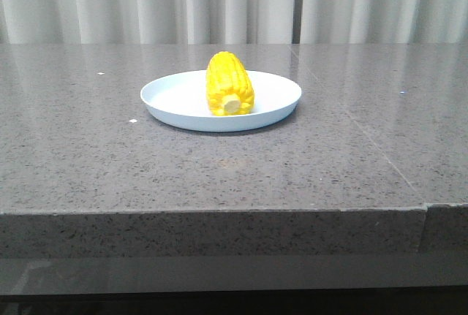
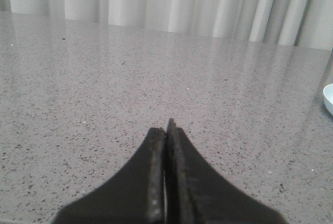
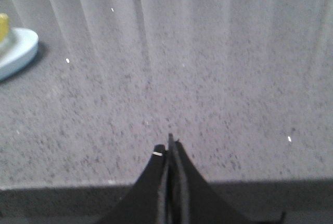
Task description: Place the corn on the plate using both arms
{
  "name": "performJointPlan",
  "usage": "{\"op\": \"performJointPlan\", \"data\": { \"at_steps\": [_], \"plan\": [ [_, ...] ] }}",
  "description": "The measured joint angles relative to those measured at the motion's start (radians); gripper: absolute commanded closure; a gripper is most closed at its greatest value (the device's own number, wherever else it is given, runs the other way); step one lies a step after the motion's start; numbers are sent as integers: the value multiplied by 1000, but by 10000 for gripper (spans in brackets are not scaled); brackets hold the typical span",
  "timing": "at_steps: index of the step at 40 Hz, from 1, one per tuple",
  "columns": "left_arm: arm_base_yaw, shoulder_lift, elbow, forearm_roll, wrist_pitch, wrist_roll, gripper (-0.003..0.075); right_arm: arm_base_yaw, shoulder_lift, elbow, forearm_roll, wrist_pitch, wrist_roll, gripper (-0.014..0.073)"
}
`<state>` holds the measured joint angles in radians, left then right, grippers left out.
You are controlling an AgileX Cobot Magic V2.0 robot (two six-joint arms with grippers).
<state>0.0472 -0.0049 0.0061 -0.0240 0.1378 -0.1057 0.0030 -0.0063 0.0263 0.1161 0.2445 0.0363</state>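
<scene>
The yellow corn (image 1: 229,83) lies on the pale blue-white plate (image 1: 175,96) in the middle of the grey stone table, its pale stub end toward the front. Neither arm shows in the front view. My left gripper (image 2: 166,130) is shut and empty, well above bare table, with the plate's rim (image 2: 328,98) at the frame edge. My right gripper (image 3: 169,148) is shut and empty near the table's front edge; the plate (image 3: 18,52) and a sliver of corn (image 3: 3,26) sit far off to its side.
The grey speckled table (image 1: 219,176) has a front edge near the camera and a seam down its right part. White curtains (image 1: 219,1) hang behind the table.
</scene>
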Motion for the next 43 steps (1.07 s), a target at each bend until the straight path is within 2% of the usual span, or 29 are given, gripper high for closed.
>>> {"op": "performJointPlan", "data": {
  "at_steps": [8, 43],
  "plan": [
    [0, 0, 0, 0, 0, 0, 741, -28, -4, 0, -6, 10, -18, 650],
    [0, 0, 0, 0, 0, 0, 741, -28, -4, 0, -8, 10, -20, 650]
  ]
}}
